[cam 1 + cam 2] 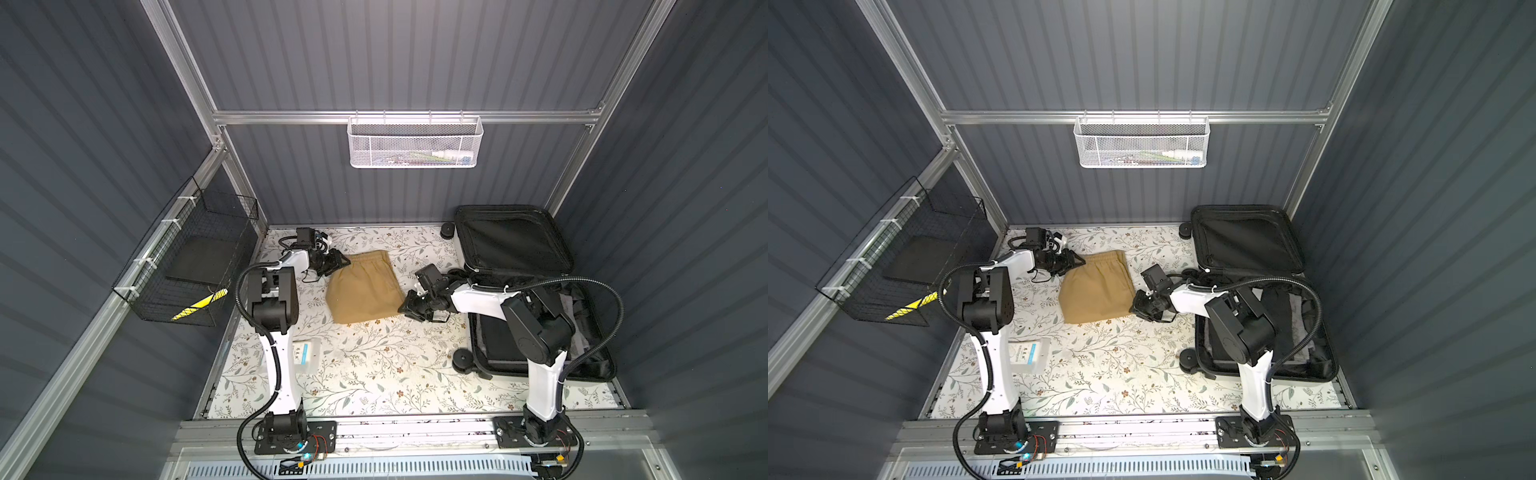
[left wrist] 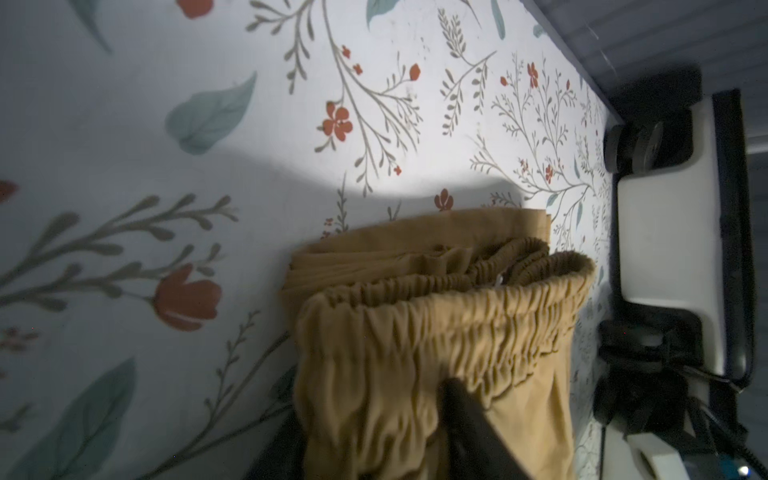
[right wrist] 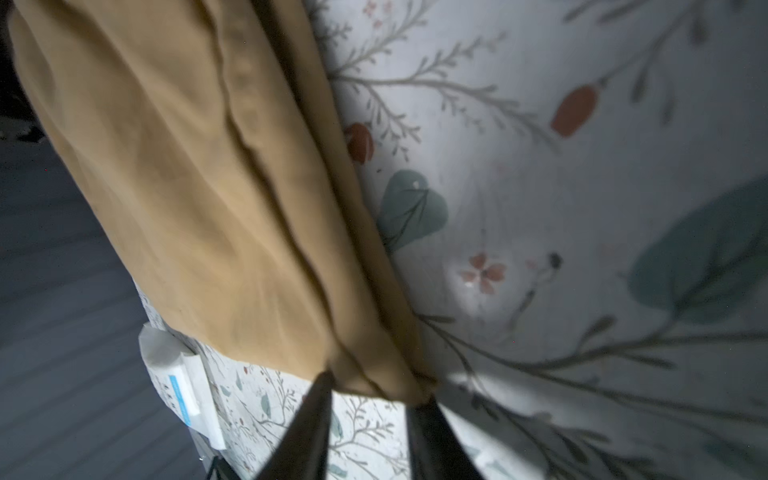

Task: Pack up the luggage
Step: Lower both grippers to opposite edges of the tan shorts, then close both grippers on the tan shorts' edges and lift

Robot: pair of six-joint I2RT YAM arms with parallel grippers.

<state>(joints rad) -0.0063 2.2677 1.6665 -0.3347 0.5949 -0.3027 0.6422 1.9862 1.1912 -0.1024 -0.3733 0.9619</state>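
In both top views, left gripper (image 1: 346, 261) and right gripper (image 1: 402, 308) (arms bent low) pinch the shorts (image 1: 363, 291).

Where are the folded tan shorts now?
In both top views, the tan shorts are mid-table between the left gripper and the right gripper, left of the open luggage.

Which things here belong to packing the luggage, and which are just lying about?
In the job:
luggage, lying open
shorts, gripped at opposite corners by left claw and right claw

Lying about for now:
white packet
mesh basket
wire basket
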